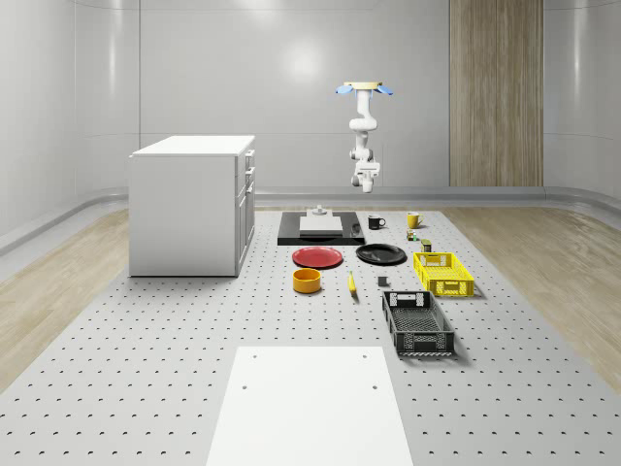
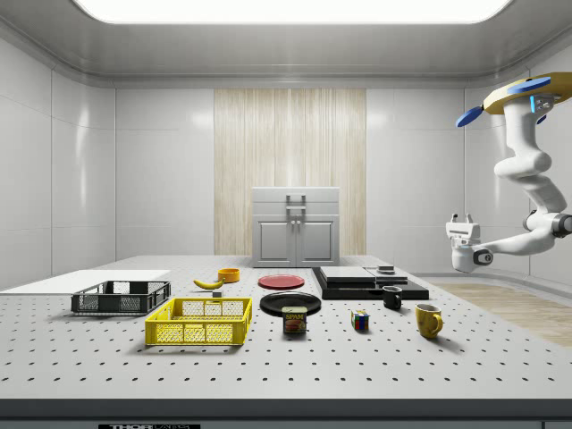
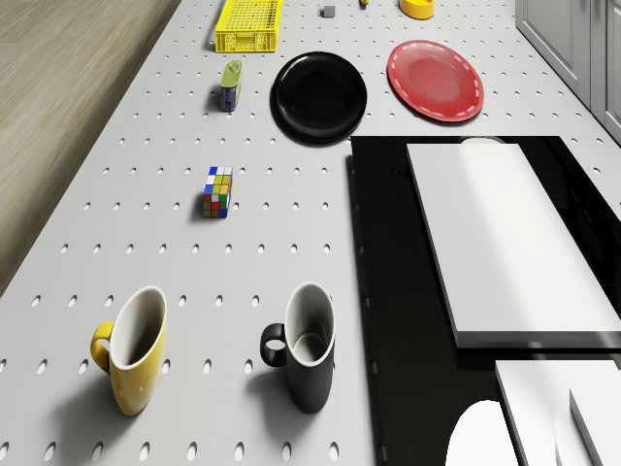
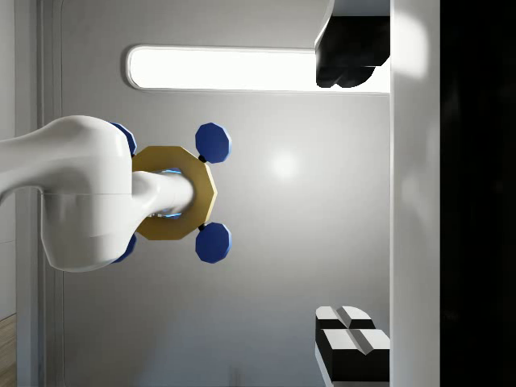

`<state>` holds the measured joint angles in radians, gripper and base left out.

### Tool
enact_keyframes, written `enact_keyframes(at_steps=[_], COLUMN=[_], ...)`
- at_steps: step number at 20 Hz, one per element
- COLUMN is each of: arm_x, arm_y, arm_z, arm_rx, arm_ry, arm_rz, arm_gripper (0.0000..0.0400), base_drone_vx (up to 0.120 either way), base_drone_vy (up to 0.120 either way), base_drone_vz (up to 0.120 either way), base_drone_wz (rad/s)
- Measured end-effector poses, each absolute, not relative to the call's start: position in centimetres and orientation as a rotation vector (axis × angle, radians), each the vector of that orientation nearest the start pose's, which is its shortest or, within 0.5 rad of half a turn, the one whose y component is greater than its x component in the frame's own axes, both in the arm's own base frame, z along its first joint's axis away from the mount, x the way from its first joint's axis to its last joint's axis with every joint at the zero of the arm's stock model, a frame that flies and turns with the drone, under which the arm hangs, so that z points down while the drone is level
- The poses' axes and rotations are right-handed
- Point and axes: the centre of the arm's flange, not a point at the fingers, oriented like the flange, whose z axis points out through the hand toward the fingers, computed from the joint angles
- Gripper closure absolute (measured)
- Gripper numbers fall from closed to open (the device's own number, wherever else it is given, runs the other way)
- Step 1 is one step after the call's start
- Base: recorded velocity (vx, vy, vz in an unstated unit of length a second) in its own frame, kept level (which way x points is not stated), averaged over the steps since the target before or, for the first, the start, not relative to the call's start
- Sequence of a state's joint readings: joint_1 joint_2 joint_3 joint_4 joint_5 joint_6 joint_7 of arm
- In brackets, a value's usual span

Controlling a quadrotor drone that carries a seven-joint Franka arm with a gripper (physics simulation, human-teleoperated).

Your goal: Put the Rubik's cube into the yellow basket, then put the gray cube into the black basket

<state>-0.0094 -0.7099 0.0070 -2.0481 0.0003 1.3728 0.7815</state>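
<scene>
Drone: hovers high above the far end of the desk, over the black slab and the mugs. The arm hangs beneath it.

Claw: held in open air, well above the desk top, near the side view's right edge; it points upward there. In the wrist view its fingers stand well apart, spread, with nothing between them.

Rubik's cube: rests on bare desk, free on all sides. It lies between the mugs and the tin, near the desk edge that borders the wooden floor.

Yellow basket: open-topped, near the whole-scene view's right desk edge.

Black basket: just beyond the yellow one, nearer the whole-scene camera.

Gray cube: small, on the desk between the banana and the yellow basket, apart from both.

Yellow mug and black mug: upright, side by side, apart.

Tin: stands beside the black plate; its label reads "SPAM" in the side view.

Red plate, yellow bowl, white cabinet: toward the whole-scene view's left.
</scene>
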Motion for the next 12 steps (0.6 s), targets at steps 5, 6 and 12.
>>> enact_keyframes(at_steps=[5, 6, 12], arm_x=[30.25, 30.24, 30.2], arm_y=[0.1, 0.12, 0.33], arm_z=[69.13, 69.13, 69.13], arm_rx=[-2.897, -2.898, -2.915], arm_ry=[1.2, 1.201, 1.208], arm_rz=[-0.062, -0.064, -0.084], arm_gripper=[0.0, 0.0, 0.0], base_drone_vx=[0.0, 0.0, 0.0], base_drone_vy=[0.016, 0.12, 0.12], base_drone_vz=[0.0, 0.0, 0.0], base_drone_wz=[0.0, 0.0, 0.0])
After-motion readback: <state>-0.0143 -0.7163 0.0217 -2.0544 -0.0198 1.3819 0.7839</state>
